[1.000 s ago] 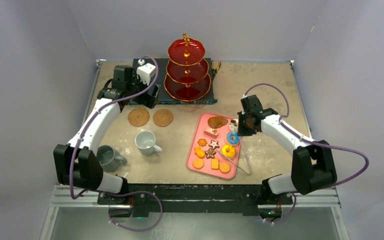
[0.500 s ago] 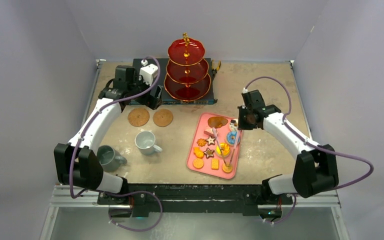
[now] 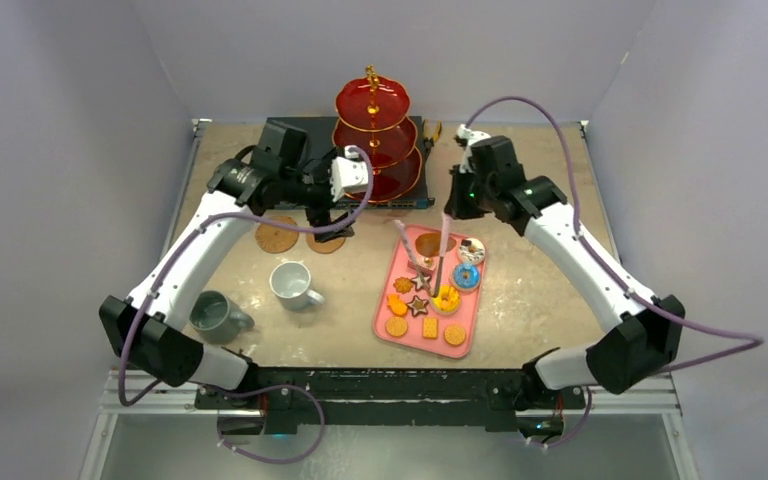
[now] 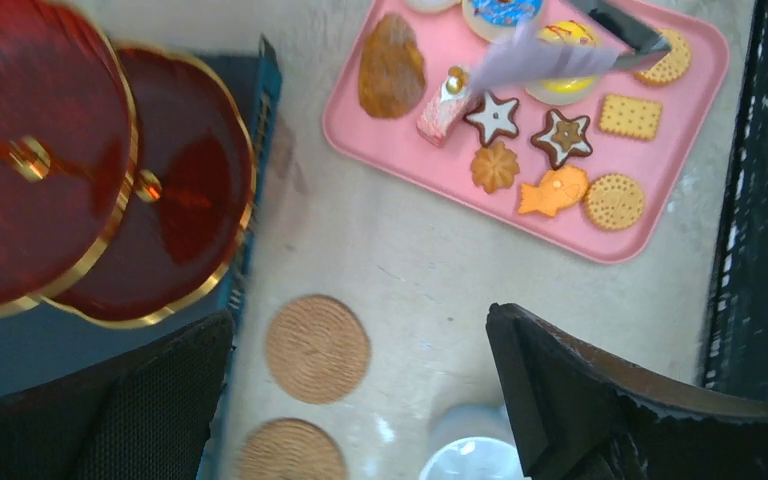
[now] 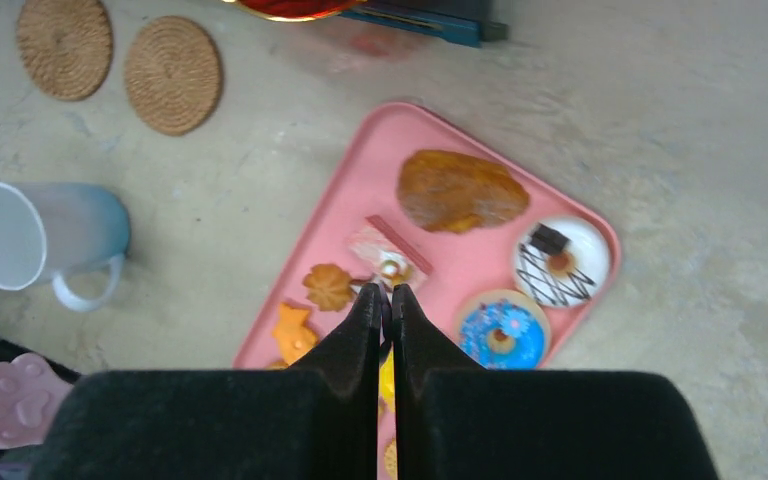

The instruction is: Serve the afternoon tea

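Noted right end effector [image 5: 387,292] clamped on pale pink tongs [image 3: 442,248], fingers pressed together, hanging over pink tray [image 5: 355,205] right of counter [image 3: 540,290] centre. Recorded right arm extended far forward from near right corner. Found left end effector [image 4: 360,330] gaping wide above the right one of two cork coasters [image 5: 172,74], left arm extended toward far edge. Logged toy pastries [image 4: 560,190] lying on tray: stars, biscuits, blue doughnut. Located red three-tier stand [image 3: 372,140], gold-rimmed, at far edge centre on dark box [image 3: 412,199]; white mug [image 3: 288,281] and grey mug [image 3: 215,314] toward near left corner.
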Tool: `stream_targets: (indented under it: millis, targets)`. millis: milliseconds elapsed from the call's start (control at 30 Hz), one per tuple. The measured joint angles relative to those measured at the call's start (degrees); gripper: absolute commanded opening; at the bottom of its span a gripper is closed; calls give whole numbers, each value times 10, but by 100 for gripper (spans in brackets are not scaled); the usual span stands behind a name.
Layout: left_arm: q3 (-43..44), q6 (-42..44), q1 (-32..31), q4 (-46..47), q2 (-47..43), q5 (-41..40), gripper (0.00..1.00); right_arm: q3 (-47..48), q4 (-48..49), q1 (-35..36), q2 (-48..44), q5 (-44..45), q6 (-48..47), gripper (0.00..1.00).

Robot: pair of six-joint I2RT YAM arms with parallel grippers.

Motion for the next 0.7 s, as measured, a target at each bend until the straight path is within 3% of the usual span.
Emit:
stream_targets:
  millis: [133, 333, 567, 700]
  targets:
    - [38, 145, -36, -51, -32, 13, 99, 43, -1, 65, 48, 7, 9, 0]
    - [24, 320, -141, -125, -93, -6, 95, 91, -35, 123, 110, 17, 11, 0]
    - [10, 387, -216, -150, -95, -84, 86, 162, -64, 174, 134, 44, 10, 0]
    - [8, 399, -247, -149, -78, -143, 67, 193, -80, 191, 143, 56, 9, 0]
